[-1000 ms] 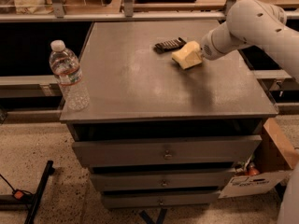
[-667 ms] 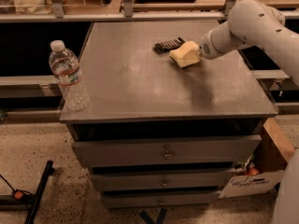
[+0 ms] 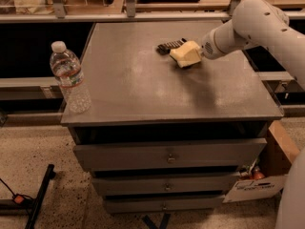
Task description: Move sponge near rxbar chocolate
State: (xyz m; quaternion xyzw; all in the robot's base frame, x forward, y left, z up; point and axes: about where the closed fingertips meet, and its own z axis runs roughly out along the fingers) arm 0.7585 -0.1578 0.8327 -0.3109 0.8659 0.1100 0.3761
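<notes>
The sponge (image 3: 183, 54) was being released by the gripper (image 3: 192, 59) at the far right of the cabinet top (image 3: 143, 92). It was just beside the rxbar chocolate (image 3: 170, 46), which was laid flat just behind and to its left. A water bottle (image 3: 70, 78) was stood upright at the near left corner, well apart from both. Shut drawers (image 3: 167, 156) were stacked below, and a cardboard box (image 3: 268, 173) was set on the floor at the right.
</notes>
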